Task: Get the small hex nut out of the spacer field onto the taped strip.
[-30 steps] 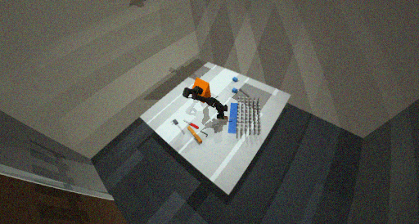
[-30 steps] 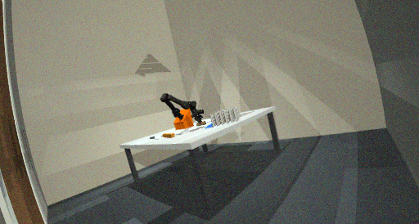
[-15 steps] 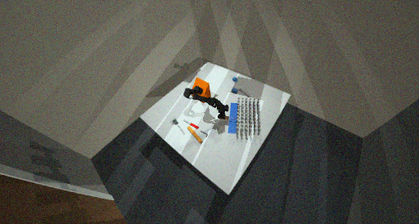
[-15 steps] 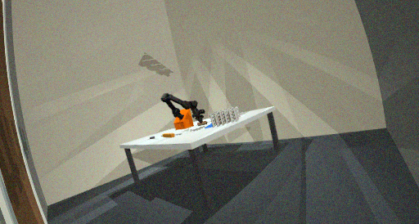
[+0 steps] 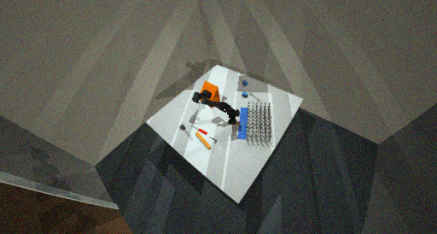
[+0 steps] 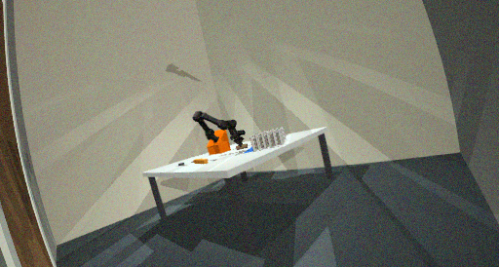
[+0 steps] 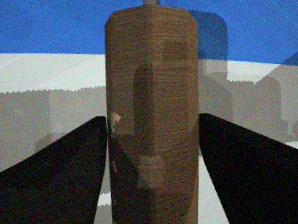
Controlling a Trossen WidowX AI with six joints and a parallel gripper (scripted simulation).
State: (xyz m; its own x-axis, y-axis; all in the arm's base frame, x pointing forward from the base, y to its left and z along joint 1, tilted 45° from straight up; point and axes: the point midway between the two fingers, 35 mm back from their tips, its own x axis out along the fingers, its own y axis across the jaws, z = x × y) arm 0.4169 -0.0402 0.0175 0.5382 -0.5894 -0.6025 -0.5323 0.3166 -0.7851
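Observation:
My gripper is shut on the brown wooden handle of a tool. In the wrist view the handle points up the picture, with a thin grey shaft leaving its end over the blue strip. The blue taped strip lies along the near side of the standing metal spacers. The gripper is just on the arm's side of the strip, low over the table. The tool's tip is hidden or too small to make out. The hex nut cannot be seen.
An orange block stands at the arm's base. A tool with an orange handle, one with a red handle and one with a dark end lie on the table. Two blue items are beyond the spacers' far end.

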